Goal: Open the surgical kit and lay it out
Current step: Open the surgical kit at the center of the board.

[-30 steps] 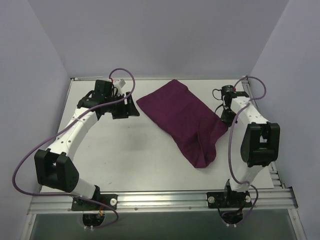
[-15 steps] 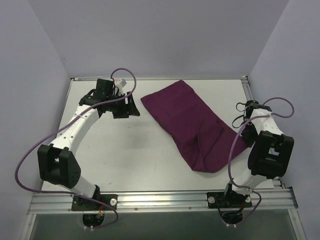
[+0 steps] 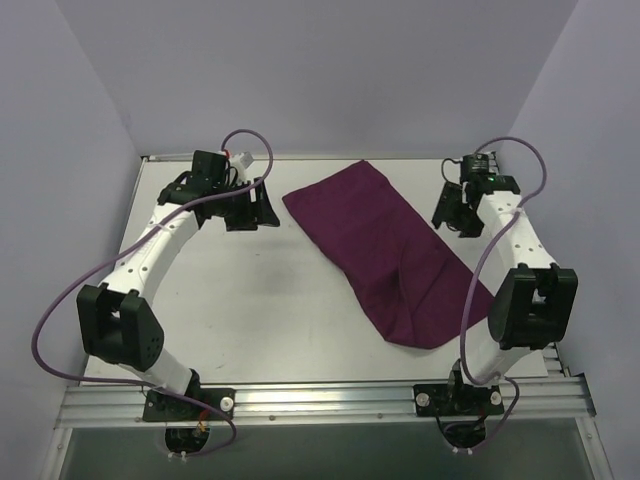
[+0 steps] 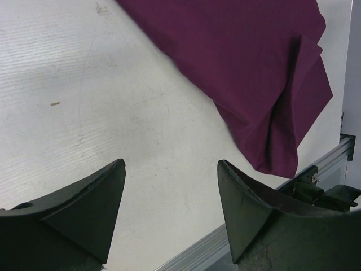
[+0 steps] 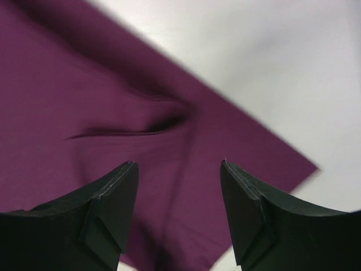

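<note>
Surgical kit: only its maroon cloth wrap (image 3: 385,250) is on view, lying flat and slantwise on the table (image 3: 250,300), from the far middle down to the near right. No tray or instruments are visible. Whether anything lies beneath the cloth cannot be told.

Change noted: a second ago the right fingers (image 5: 107,209) were pressed together at the wrap's right edge. They then drew that edge outward toward the right. They now stand spread, with nothing between them, lifted off and hanging over the wrap's far-right border. The right wrist view is blurred, so contact is judged absent, not confirmed. The near-right portion of the wrap lies broader than before.

The left fingers (image 4: 84,214) are spread and empty, just beside the wrap's far-left corner, unchanged.

Assessment: one unfolding pull is complete and released. A central crease remains, so the wrap is not yet fully laid out.
</note>
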